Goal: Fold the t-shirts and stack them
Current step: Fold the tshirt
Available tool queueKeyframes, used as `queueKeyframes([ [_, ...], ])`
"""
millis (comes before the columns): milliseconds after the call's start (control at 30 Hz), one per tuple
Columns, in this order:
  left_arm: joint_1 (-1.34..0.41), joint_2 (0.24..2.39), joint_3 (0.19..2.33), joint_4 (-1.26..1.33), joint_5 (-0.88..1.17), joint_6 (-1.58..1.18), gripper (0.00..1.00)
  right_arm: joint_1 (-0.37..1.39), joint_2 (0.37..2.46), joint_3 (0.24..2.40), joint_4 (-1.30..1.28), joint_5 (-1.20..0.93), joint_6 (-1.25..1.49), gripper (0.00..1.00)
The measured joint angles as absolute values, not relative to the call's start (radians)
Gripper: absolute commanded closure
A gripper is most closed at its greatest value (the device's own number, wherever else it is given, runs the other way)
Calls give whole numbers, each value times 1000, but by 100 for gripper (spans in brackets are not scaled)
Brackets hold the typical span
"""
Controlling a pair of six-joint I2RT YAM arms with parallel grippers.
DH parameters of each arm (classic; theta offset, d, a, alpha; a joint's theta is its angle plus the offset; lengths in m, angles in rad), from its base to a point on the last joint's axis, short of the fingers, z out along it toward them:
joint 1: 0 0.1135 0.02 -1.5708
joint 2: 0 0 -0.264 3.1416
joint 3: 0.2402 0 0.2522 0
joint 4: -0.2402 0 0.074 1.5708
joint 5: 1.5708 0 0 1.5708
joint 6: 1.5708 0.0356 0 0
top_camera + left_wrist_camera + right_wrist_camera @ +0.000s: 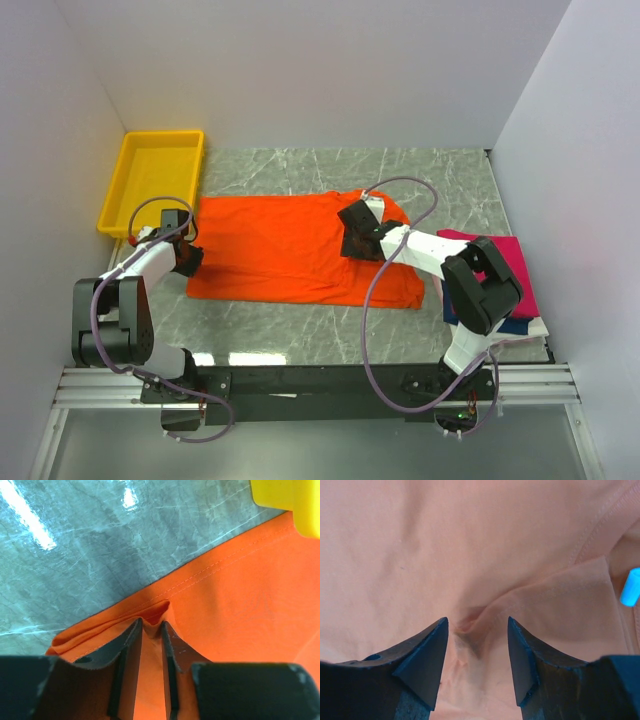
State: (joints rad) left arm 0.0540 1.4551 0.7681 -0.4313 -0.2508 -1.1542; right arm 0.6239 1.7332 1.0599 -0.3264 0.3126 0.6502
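The bright orange t-shirt (290, 255) lies partly folded lengthwise on the marble table, collar to the right. My left gripper (188, 258) is at its left hem. In the left wrist view the jaws (151, 625) stand close together with a pinched fold of orange cloth (235, 595) between them. My right gripper (352, 240) is on the shirt near the collar. In the right wrist view its jaws (477, 622) stand wide apart over a small wrinkle in the cloth (470, 545). A folded magenta-pink shirt (510, 265) lies on top of navy (512, 325) and white (537, 328) ones at the right.
A yellow plastic tray (150, 180) (295, 500) stands at the back left, its corner close to the left gripper. White walls close in the table on the left, back and right. Grey marble (300, 325) shows in front of the shirt.
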Motion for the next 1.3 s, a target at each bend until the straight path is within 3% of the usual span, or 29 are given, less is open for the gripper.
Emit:
queueKeyframes([
  [100,58,1455,768,-431,-248,-1146,73,624,1750,1081,-324,313,650,46],
  [267,61,1455,768,-430,-240,-1141,82,624,1773,1082,-323,313,659,62],
  [500,66,1455,768,-431,-232,-1137,87,624,1775,1082,-324,316,666,100],
  [667,73,1440,768,-432,-224,-1129,99,624,1764,1080,-327,331,679,100],
  [1300,95,1350,768,-453,-199,-1118,99,624,1610,1075,-369,427,699,100],
])
